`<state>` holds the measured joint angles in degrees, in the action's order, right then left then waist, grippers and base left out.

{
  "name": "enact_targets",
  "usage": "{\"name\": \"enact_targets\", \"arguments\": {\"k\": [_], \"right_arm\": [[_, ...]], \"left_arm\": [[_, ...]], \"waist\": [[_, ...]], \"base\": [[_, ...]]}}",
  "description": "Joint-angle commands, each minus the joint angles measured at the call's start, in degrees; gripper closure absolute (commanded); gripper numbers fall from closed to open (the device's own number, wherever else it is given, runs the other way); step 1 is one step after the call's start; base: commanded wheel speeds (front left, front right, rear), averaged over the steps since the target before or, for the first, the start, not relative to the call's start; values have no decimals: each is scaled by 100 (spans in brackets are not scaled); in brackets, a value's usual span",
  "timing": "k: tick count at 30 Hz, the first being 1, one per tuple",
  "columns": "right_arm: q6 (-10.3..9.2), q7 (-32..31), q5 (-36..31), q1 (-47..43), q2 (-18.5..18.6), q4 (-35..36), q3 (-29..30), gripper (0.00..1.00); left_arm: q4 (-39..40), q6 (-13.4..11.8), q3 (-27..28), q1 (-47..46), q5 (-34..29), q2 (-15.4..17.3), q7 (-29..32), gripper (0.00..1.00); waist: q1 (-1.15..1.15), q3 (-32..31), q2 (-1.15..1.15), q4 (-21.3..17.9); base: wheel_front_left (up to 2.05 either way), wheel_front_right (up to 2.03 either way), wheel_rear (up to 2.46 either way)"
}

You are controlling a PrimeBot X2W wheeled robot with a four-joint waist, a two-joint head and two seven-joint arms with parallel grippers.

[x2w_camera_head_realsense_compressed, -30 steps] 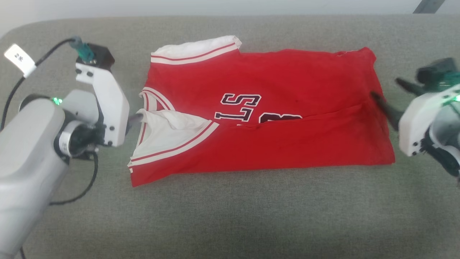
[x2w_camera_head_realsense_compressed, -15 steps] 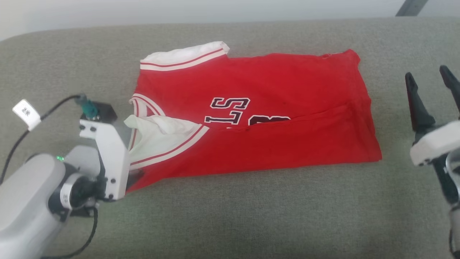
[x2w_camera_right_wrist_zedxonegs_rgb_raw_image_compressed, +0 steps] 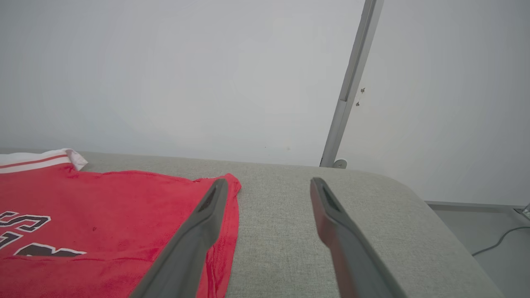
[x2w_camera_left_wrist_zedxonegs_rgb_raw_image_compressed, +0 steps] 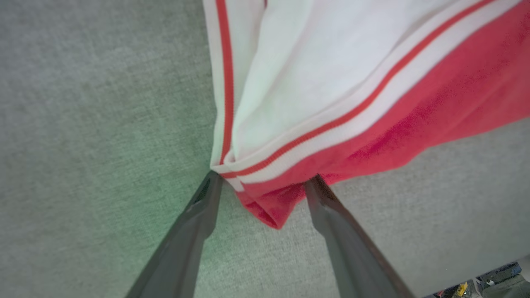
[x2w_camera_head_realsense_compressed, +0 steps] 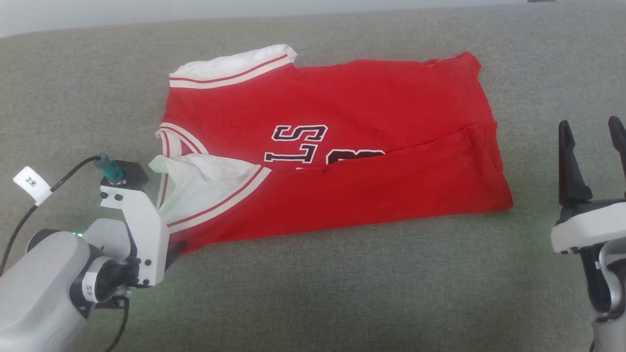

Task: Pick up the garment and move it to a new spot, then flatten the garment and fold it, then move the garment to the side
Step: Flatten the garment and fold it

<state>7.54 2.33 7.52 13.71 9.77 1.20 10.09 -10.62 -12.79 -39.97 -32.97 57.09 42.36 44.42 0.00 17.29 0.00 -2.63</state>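
Observation:
The garment, a red T-shirt with white sleeves and dark block letters, lies folded lengthwise on the grey upholstered surface. In the head view my left gripper sits at the garment's near left corner, mostly behind its white wrist housing. The left wrist view shows that gripper open, one finger on each side of the garment's striped corner. My right gripper stands open to the right of the garment, apart from it. In the right wrist view it hovers by the garment's right edge.
The grey upholstered surface stretches wide in front of the garment. Its rounded right end drops to a floor with a cable. A pale wall and a slanted metal post stand behind. A tagged black cable trails from my left wrist.
My left gripper has dropped from the collar side to the garment's near left corner. My right gripper has drawn back off the right edge and turned level. The head camera has also shifted.

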Motion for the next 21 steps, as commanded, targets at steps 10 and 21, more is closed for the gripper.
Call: {"name": "enact_targets", "arguments": {"k": [10,21], "right_arm": [[-11,-783,466,-254,19,44,-157,0],[-10,-2970,1400,-232,334,-163,-523,0]], "left_arm": [[-726,306,-161,149,99,-434,-224,100],[-796,468,-218,3,154,-608,-225,100]], "waist": [[0,75,0,-7],[0,164,0,162]], "base": [[0,0,0],[0,0,0]]}}
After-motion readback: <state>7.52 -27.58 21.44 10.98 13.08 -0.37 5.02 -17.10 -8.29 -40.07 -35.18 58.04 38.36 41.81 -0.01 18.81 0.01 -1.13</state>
